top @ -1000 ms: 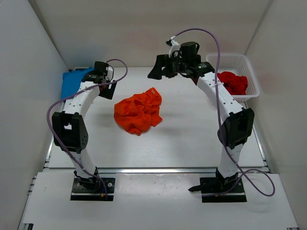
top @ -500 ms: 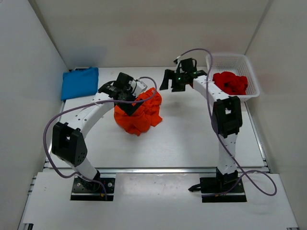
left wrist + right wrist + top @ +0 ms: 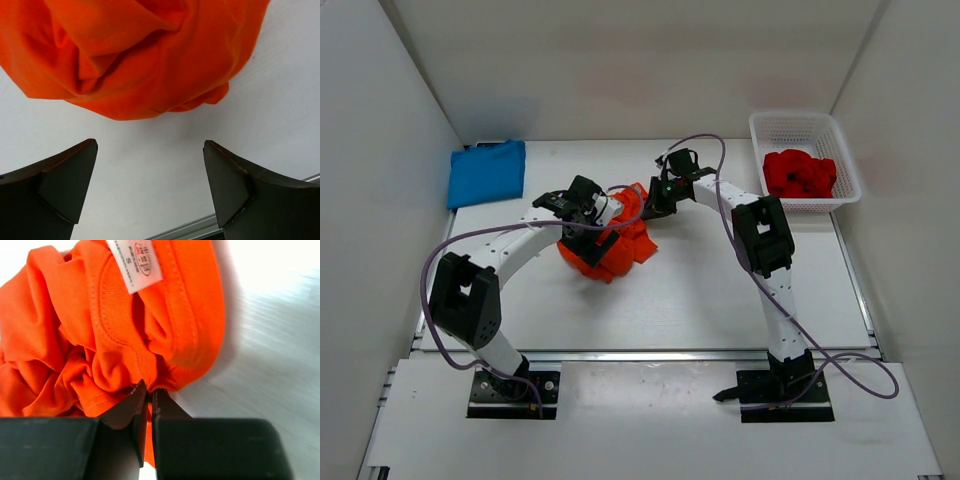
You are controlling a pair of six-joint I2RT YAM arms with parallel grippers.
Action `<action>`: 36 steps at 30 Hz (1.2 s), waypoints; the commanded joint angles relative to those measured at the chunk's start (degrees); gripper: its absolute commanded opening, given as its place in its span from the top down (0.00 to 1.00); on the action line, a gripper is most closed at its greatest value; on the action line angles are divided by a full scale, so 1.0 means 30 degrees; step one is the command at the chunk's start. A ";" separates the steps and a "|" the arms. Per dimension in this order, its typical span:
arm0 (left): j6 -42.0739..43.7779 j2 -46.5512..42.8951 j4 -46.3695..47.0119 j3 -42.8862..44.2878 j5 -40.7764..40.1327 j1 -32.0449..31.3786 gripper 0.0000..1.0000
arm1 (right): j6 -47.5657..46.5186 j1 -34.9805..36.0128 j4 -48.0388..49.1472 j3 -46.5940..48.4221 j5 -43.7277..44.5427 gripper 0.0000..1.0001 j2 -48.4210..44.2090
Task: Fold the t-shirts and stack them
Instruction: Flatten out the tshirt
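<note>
Jaws of the right gripper [image 3: 148, 392] are clamped on a fold beside the collar of the crumpled orange t-shirt [image 3: 90, 340], which lies at the middle of the table [image 3: 720, 290]. Left gripper [image 3: 149, 145] jaws are spread wide and empty, with the heap just ahead of them.

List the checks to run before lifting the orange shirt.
1. Right gripper shut on orange shirt near its collar: ok.
2. Left gripper holding the shirt: not ok; open, cloth just ahead of it.
3. Depth of the right pinch: cannot tell.
4. Blue shirt apart from both arms: ok.
5. Red shirt inside basket, out of the way: ok.
</note>
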 commanded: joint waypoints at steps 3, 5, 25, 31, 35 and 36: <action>-0.0982 0.0427 0.1745 -0.0754 -0.0928 0.0132 0.01 | 0.0023 -0.1117 -0.0325 0.0536 -0.0322 1.00 -0.1961; -0.1247 0.0751 0.2270 -0.0902 -0.1453 0.0015 0.02 | -0.0358 -0.1673 -0.1142 0.0566 -0.0059 1.00 -0.3337; -0.1424 0.3800 0.1720 0.3138 0.1445 -0.0074 0.01 | -0.2640 -0.6190 -0.4861 -0.7877 0.2423 0.31 -1.3953; -0.1687 0.3917 0.1602 0.3958 0.2587 -0.0485 0.01 | -0.3551 -0.3500 -0.7763 -0.7490 0.7026 0.38 -1.4946; -0.1451 0.4414 0.1368 0.5394 0.3553 -0.1071 0.02 | -0.4840 -0.1034 -0.7330 -1.0232 0.7768 0.42 -1.5945; -0.1365 0.4589 0.1367 0.5656 0.3555 -0.1361 0.02 | -0.4494 -0.0944 -0.7125 -1.1085 0.7561 0.42 -1.6090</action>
